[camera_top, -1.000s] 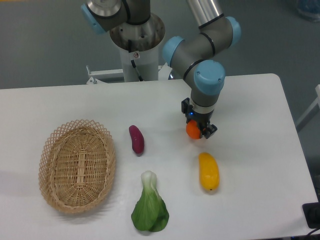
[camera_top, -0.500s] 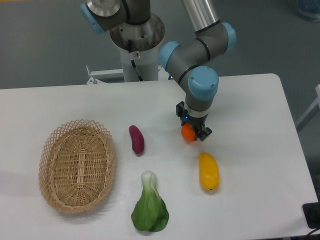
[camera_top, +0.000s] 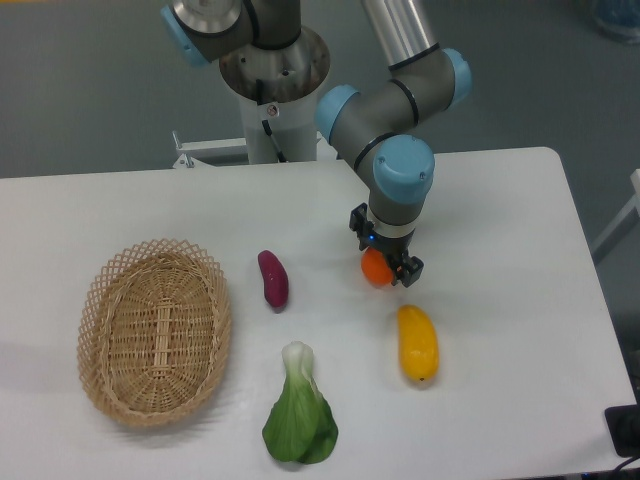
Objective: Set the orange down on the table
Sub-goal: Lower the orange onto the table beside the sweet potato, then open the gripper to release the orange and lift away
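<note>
**Orange let go at the middle of the table**

The orange [camera_top: 375, 267] is loose between the open jaws of the gripper [camera_top: 382, 268], low at the white table [camera_top: 500, 230]; whether it touches the top cannot be told. The yellow mango-like fruit [camera_top: 417, 343] is found near it, toward the front. The purple sweet potato [camera_top: 272, 278] is seen to one side, apart from it. The green bok choy [camera_top: 299, 410] is laid by the front edge. The wicker basket [camera_top: 154, 331] is set far off. Bare white top is seen toward the far edge and the rounded corner.
</note>
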You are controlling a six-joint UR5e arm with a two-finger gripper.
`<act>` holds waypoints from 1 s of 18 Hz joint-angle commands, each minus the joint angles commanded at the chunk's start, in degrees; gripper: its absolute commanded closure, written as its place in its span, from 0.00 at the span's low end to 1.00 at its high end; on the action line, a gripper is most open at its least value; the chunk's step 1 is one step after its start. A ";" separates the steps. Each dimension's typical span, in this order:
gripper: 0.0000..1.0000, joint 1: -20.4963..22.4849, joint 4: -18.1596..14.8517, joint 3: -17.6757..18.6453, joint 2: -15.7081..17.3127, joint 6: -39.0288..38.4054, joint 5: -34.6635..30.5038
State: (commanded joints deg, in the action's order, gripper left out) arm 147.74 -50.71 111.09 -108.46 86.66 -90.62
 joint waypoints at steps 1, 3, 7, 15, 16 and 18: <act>0.00 0.00 0.00 -0.35 0.17 0.17 0.00; 0.00 0.09 0.00 -1.23 0.53 0.26 0.00; 0.00 0.09 -1.14 -4.13 1.41 0.00 0.70; 0.00 0.35 -1.23 -5.19 2.37 -0.09 1.76; 0.00 0.44 -1.23 -5.36 2.37 -0.09 1.76; 0.00 0.44 -1.23 -5.28 2.37 -0.18 2.02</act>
State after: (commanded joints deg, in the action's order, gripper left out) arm 148.18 -51.94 105.82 -106.08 86.48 -88.59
